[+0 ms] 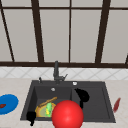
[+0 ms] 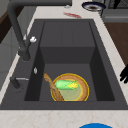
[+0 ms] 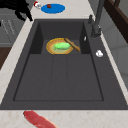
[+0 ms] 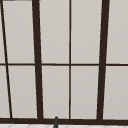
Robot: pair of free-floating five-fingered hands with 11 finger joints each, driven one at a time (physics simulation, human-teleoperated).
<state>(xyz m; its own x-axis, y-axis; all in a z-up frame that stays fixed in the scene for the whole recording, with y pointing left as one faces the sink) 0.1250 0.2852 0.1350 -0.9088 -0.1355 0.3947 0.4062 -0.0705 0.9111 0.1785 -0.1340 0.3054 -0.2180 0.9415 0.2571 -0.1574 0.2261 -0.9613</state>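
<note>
Two containers noted. First, the sink [image 1: 105,100]: its basin holds a yellow bowl [image 1: 40,111], and in the bowl lie a green-and-yellow corn cob [image 1: 49,109] and a wooden spoon [image 1: 47,101] leaning over the bowl's rim toward the faucet side. Second, a blue plate [image 1: 8,103] on the counter off the sink's left edge, with a small dark red piece [image 1: 2,105] on it.

We see the left hand [image 1: 31,117] at the sink's front left corner, just beside the bowl; fingers hang downward, and we cannot tell whether they are apart or curled. The right hand [image 1: 83,95] sits above the left part of the flat drainboard, right of the basin; we cannot tell its finger state either. A big red ball [image 1: 67,115] fills the front edge of the sink in the front view, close to the camera.

A red steak-like thing [image 1: 116,104] lies on the counter off the sink's right edge.

The left side view gives the bowl [image 2: 83,87] and cob [image 2: 65,85] plainly from above, with dark fingers of a hand [image 2: 124,73] at the front counter edge. The right side view adds a hand [image 3: 18,7] beyond the front counter edge, near the plate [image 3: 53,8]. The upper view has window bars and the faucet [image 4: 56,122] tip.
</note>
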